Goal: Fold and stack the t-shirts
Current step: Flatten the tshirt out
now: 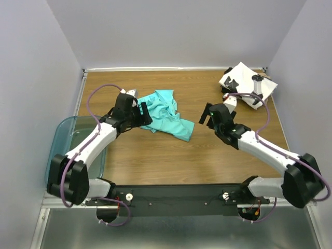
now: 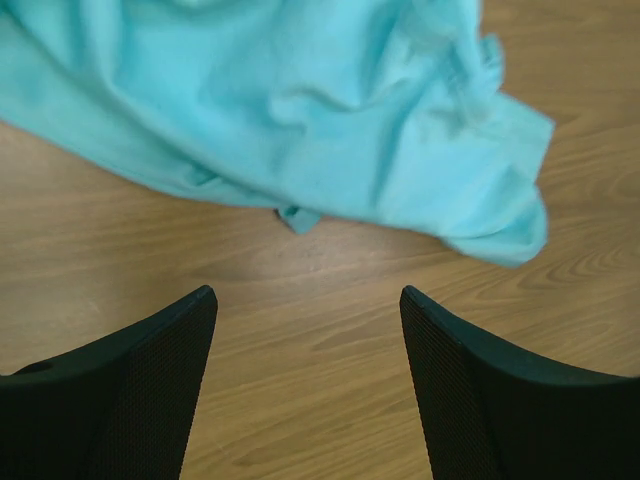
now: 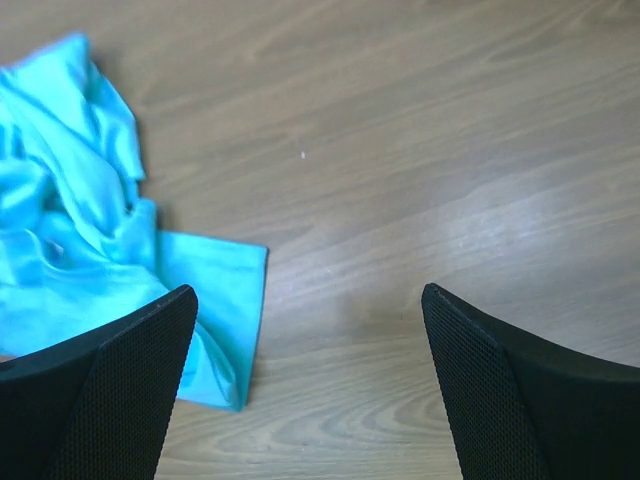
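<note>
Left claw (image 2: pixel 305 292) and right claw (image 3: pixel 306 290) gape empty over my wood-grain table (image 1: pixel 155 161), teal t-shirt (image 1: pixel 166 115) between; grey walls (image 1: pixel 181 31) enclose it.

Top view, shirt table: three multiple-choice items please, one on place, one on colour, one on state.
1. Where on the wooden table is the folded white cloth t-shirt with black print?
A. near left corner
B. centre
C. far right corner

2. What colour is the crumpled short-sleeved cloth t-shirt mid-table?
A. red
B. teal
C. yellow

3. What state is the left hand in?
A. open, holding nothing
B. shut on the teal shirt
C. shut on the white shirt

Answers:
1 C, it lies at the far right in the top view.
2 B, it shows teal in all three views.
3 A, the left wrist view shows its fingers apart over bare wood, with the shirt beyond them.
</note>
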